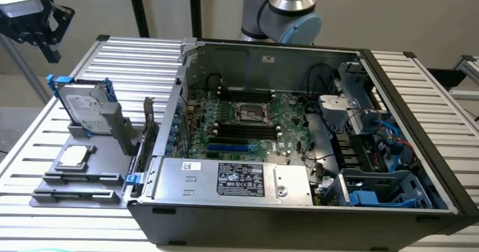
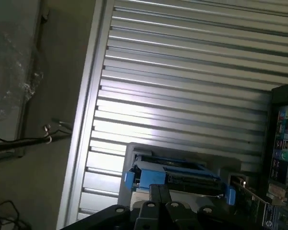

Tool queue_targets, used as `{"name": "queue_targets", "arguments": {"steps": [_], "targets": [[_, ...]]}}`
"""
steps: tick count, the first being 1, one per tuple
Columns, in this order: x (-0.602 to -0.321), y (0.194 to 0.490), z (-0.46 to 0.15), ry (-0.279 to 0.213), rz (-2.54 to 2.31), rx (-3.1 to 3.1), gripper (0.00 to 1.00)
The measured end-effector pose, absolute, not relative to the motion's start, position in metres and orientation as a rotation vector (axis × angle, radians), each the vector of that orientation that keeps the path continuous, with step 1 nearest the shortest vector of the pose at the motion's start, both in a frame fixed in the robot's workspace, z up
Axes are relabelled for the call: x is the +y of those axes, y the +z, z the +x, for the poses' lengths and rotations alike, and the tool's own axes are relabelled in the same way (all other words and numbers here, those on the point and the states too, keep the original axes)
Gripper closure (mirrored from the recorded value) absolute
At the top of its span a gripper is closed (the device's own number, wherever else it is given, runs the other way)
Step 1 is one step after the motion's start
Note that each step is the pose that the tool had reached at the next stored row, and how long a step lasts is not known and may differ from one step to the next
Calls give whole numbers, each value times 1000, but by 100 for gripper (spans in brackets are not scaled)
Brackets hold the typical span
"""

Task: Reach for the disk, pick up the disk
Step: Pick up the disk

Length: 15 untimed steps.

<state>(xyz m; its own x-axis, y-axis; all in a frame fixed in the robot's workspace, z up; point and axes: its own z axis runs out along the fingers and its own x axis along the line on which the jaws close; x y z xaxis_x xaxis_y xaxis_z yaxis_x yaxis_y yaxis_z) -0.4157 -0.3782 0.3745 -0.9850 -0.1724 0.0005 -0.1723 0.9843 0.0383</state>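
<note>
The disk (image 1: 84,105) stands on edge in a grey holder (image 1: 112,129) on the slatted table, at the exterior view's left. It is a silver-grey drive with a white label and blue rails. My gripper (image 1: 53,54) hangs in the air above it and further toward that view's left, well apart from it, its fingers together and holding nothing. In the wrist view the disk's (image 2: 175,173) blue-framed upper edge lies just beyond my shut gripper (image 2: 159,188).
An open computer case (image 1: 299,145) fills the table's middle and right, with blue caddies (image 1: 378,198) inside. A small silver chip (image 1: 75,156) lies on the grey tray in front of the disk. An upright card (image 1: 150,123) stands between holder and case. Bare slatted table (image 2: 192,72) lies beyond.
</note>
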Motion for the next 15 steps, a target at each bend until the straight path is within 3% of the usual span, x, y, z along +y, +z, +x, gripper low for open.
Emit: {"name": "queue_targets", "arguments": {"steps": [15], "targets": [[-378,374,-416,-58,695,-3054,89]]}}
